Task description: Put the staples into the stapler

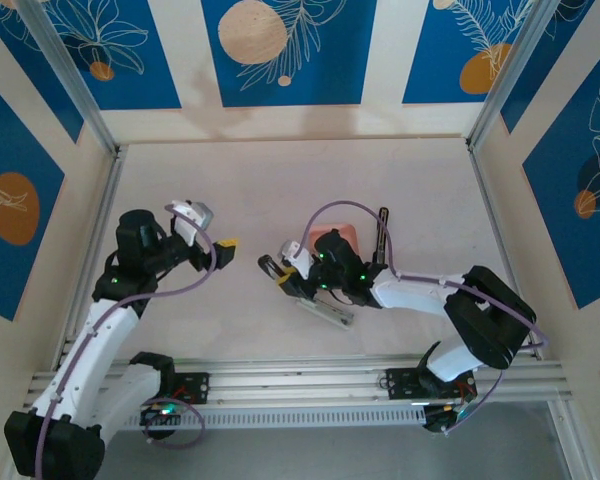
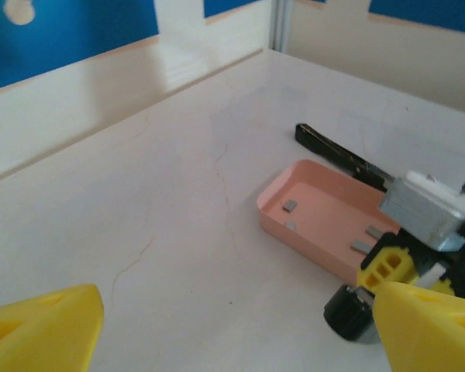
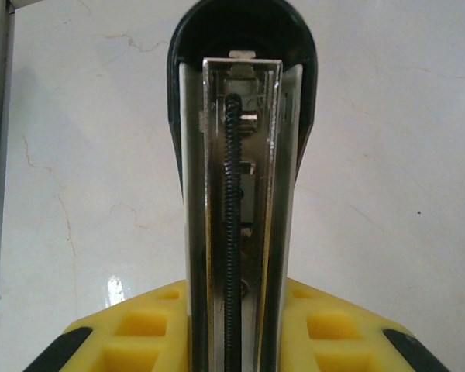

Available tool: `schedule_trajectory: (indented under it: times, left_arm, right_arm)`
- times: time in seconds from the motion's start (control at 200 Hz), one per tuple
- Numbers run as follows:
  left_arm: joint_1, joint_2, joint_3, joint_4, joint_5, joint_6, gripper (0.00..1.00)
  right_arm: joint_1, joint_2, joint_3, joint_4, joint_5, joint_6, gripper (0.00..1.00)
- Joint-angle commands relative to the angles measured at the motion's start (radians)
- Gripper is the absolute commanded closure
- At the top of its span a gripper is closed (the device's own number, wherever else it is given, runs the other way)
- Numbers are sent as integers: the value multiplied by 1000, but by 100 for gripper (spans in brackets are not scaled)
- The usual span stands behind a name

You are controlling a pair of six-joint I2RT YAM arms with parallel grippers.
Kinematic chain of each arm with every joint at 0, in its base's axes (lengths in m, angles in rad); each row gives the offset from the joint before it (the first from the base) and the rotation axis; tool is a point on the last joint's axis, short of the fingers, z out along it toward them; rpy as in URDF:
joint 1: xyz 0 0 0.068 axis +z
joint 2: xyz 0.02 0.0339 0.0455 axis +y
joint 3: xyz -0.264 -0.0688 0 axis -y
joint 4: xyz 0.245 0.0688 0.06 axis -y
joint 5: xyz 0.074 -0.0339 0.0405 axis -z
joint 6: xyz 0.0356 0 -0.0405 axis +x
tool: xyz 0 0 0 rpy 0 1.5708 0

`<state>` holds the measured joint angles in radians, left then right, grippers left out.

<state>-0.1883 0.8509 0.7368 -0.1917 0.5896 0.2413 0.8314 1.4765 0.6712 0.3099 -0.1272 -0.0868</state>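
My right gripper point(image 3: 236, 314) is shut on the stapler point(image 3: 236, 155). The stapler's silver rail, with a black spring down its channel and a black rounded end, stands out from between the yellow fingers point(image 3: 132, 325). From above, the right gripper point(image 1: 285, 272) is low over the table, left of the pink tray point(image 1: 342, 236). A narrow black bar point(image 1: 382, 235) lies at the tray's right side. Several small grey staples point(image 2: 291, 206) lie in the tray point(image 2: 318, 194), with the black bar point(image 2: 337, 149) behind it. My left gripper point(image 2: 236, 310) is open and holds nothing. It hangs over bare table left of the tray point(image 1: 223, 247).
A silver-grey metal piece point(image 1: 325, 311) lies on the table just in front of the right gripper. Low walls and metal posts point(image 1: 90, 110) border the table at the left, back and right. An aluminium rail point(image 1: 300, 375) runs along the near edge.
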Motion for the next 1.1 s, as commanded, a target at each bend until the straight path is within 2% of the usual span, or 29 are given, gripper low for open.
schedule_trajectory:
  times: [0.0,0.185,0.495,0.935,1.095]
  left_arm:
    - [-5,9,4,-75,92,165,10]
    - [-5,30,10,-95,205,285,12]
    - [-5,24,41,-271,276,515,17]
    - [-11,0,39,-356,322,648,18]
    - [-15,43,76,-460,404,766,28]
  right_arm:
    - [10,-46,-21,180,-50,-32,80]
    - [36,-16,-34,257,-59,-64,79]
    - [54,15,-53,342,-98,-98,80]
    - [71,22,-100,433,-103,-125,80]
    - [70,18,-120,472,-97,-116,80]
